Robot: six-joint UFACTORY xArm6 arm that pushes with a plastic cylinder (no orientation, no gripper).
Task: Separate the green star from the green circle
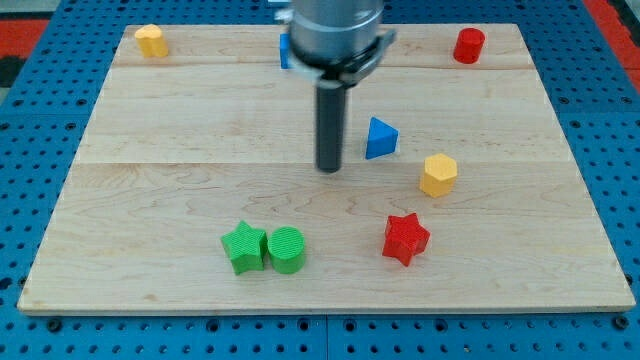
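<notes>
Camera view shows my tip near mid-board, well apart from the green star and green circle, which sit touching near the view's bottom; there is no pincer on this rod, so nothing is released or grasped. The risk, as I judge it: coming straight down onto the seam could shove both together toward the board's bottom edge; a glancing push might spin the star against the circle.

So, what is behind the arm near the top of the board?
A blue block shows at the view's left of the arm, mostly covered, so its shape cannot be told. My tip is well apart from the green star and green circle.
</notes>
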